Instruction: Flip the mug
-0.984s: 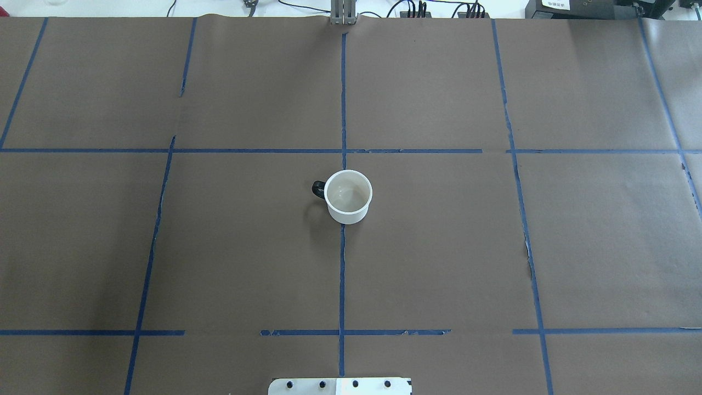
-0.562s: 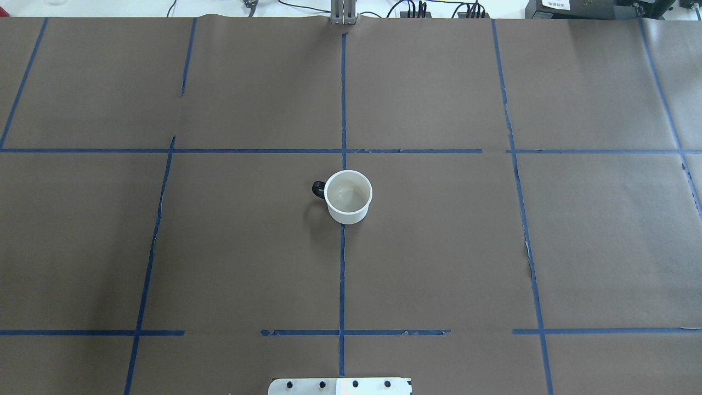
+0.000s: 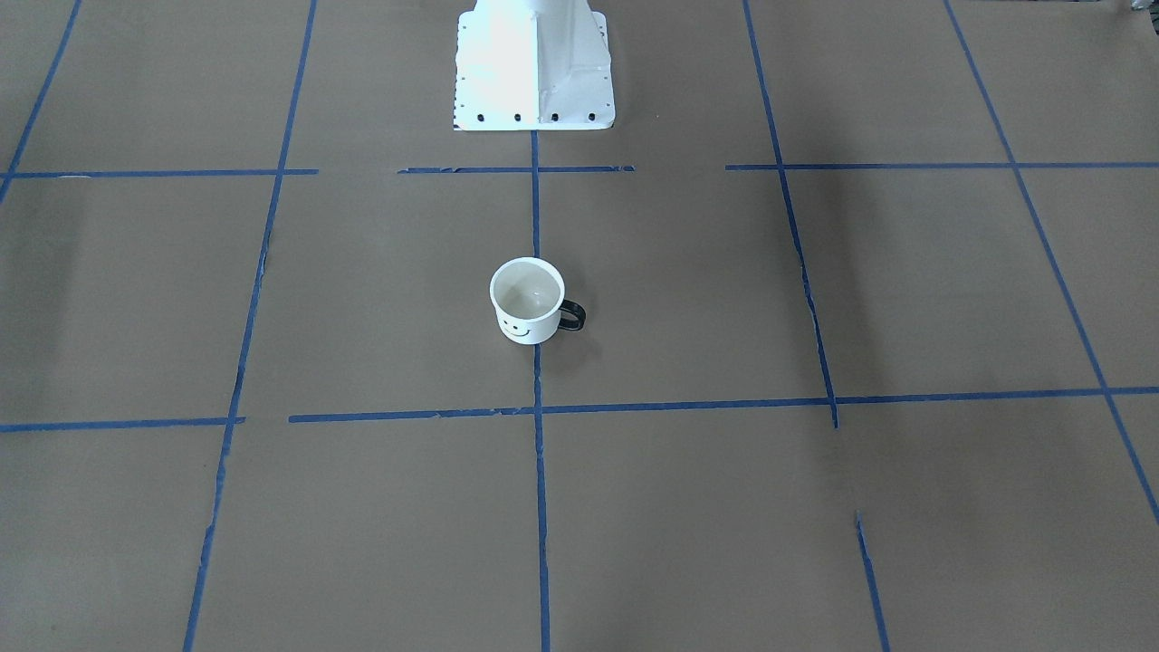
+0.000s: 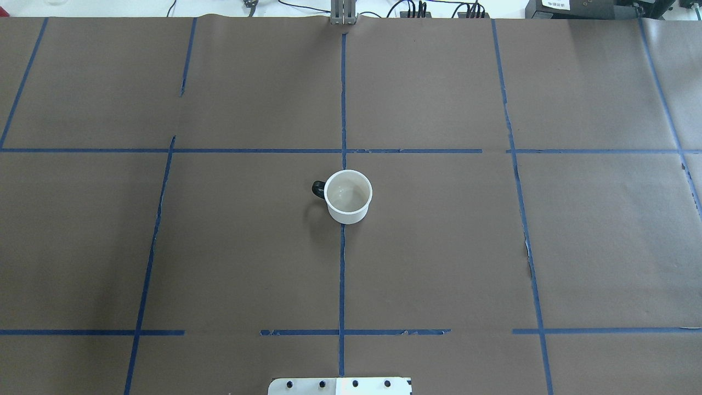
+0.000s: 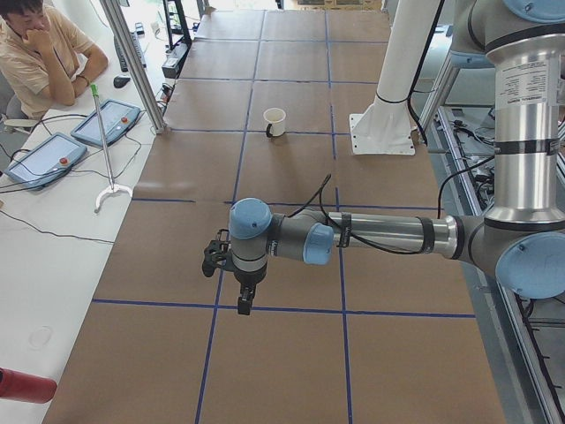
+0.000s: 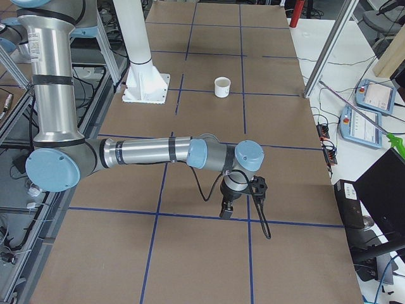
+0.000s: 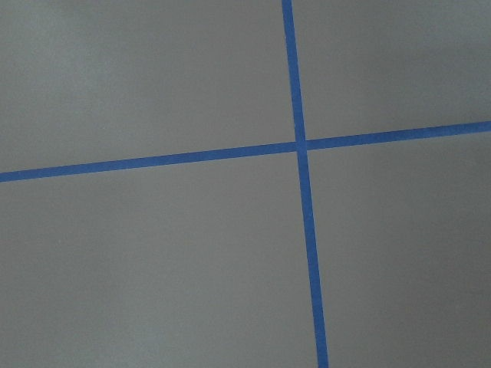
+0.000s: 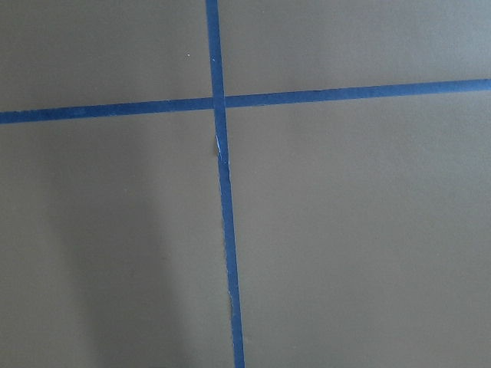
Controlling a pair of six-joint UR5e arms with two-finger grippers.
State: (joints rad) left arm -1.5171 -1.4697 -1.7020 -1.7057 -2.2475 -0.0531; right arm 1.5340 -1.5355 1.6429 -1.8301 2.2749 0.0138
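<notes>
The white mug (image 4: 348, 196) stands upright, mouth up, at the table's middle on a blue tape line. Its black loop handle (image 4: 317, 189) points to the overhead view's left. The front view shows the mug (image 3: 527, 301) with its black smiley face. It also shows small in the left side view (image 5: 275, 121) and the right side view (image 6: 222, 87). My left gripper (image 5: 244, 300) hangs over the table's left end, far from the mug. My right gripper (image 6: 226, 210) hangs over the right end, equally far. I cannot tell whether either is open or shut. Both wrist views show only brown paper and tape.
The table (image 4: 439, 247) is covered in brown paper with a blue tape grid. The robot's white base (image 3: 534, 63) stands at the near edge. An operator (image 5: 44, 53) sits beside the far side with teach pendants (image 5: 106, 119). A red object (image 5: 22, 386) lies at the left end.
</notes>
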